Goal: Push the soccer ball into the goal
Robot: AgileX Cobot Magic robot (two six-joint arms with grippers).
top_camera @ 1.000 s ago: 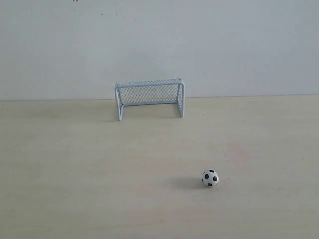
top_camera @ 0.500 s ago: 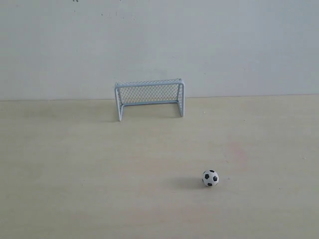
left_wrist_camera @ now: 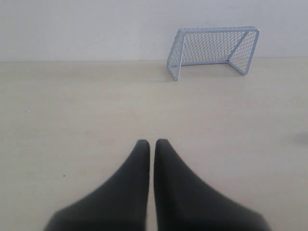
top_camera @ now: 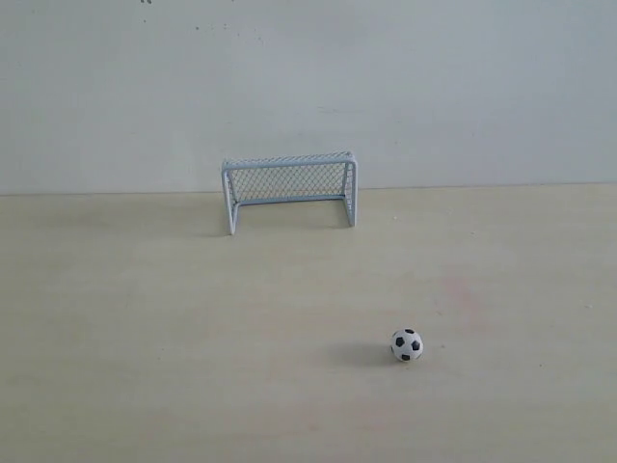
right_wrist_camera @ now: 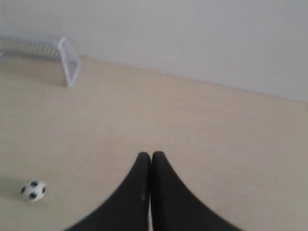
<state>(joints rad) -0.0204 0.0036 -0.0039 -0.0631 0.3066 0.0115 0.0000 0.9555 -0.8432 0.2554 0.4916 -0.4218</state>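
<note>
- From the outside camera, the ball [top_camera: 407, 344] sits on the pale surface [top_camera: 145, 318], near us and a bit to the right.
- The goal [top_camera: 289, 183] stands far back, right by the grey wall [top_camera: 434, 87], a little left of the middle.
- The open front of the goal faces us.
- The ball is well apart from the goal and to the right of it. It is not in the goal.
- From the left wrist camera, the left fingers [left_wrist_camera: 137, 163] are two black tips, side by side.
- They are almost together, with only a thin line of light between them.
- They hang over bare surface.
- The goal [left_wrist_camera: 211, 48] is far ahead of them by the wall, and its net shows clearly.
- From the right wrist camera, the right fingers [right_wrist_camera: 139, 178] are pressed together.
- The ball [right_wrist_camera: 33, 190] lies on the surface off to one side of them. It is near, but it does not touch them.
- One end of the goal [right_wrist_camera: 67, 60] shows far off by the wall, well apart from the ball.
- This picture is a bit blurry.
</note>
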